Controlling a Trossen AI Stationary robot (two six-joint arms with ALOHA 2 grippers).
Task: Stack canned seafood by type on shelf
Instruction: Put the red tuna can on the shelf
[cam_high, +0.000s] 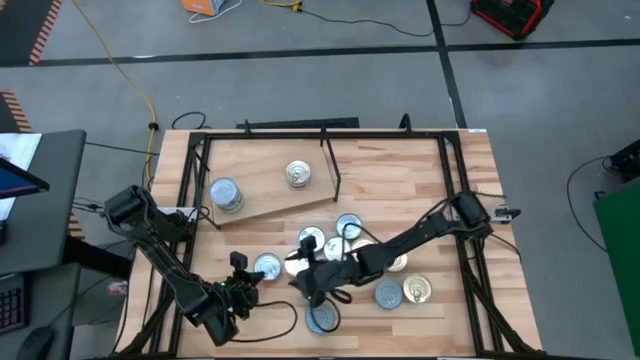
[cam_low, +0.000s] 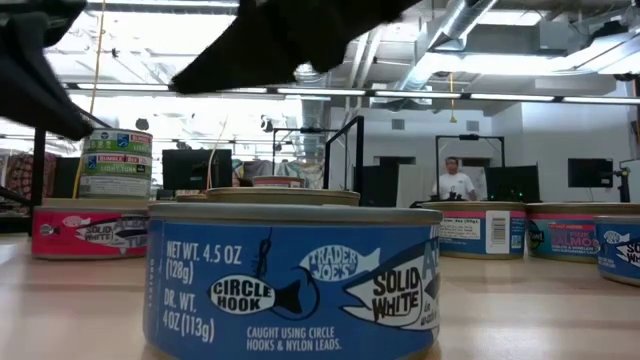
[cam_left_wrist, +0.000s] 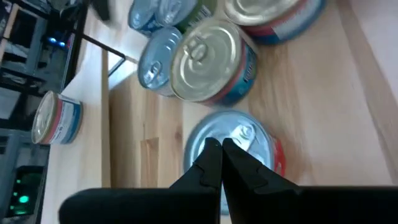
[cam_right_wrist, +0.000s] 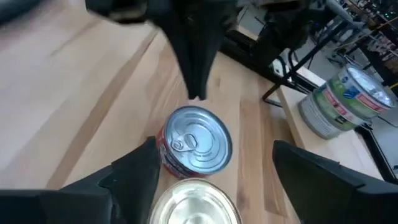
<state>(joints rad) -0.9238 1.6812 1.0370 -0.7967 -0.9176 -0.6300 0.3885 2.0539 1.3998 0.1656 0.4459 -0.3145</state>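
The shelf (cam_high: 265, 170), a light plywood board with a black rod (cam_high: 331, 160), carries a stack of green-labelled tins (cam_high: 226, 194) and a single tin (cam_high: 298, 175). Several tins of canned seafood lie on the table in a cluster (cam_high: 345, 240), with a blue tin (cam_low: 290, 275) near the front edge. My left gripper (cam_high: 243, 272) is shut, its tips over a red tin with a silver lid (cam_left_wrist: 239, 140). My right gripper (cam_high: 300, 283) is open; its fingers (cam_right_wrist: 134, 171) stand apart on either side of a cream-lidded tin (cam_right_wrist: 193, 202), with the red tin (cam_right_wrist: 196, 144) just beyond. My left gripper's shut fingertips (cam_left_wrist: 217, 149) slant down over the near part of the red tin's lid (cam_left_wrist: 245, 132). The fingers do not touch it. The tin stands flat on the table.
More tins (cam_high: 388, 295) stand right of my right gripper (cam_high: 417, 290). A black frame (cam_high: 470, 250) runs along the table's sides. A bare strip of butcher-block lies along the left side (cam_high: 175, 250). A person (cam_low: 455, 180) stands far back in the room.
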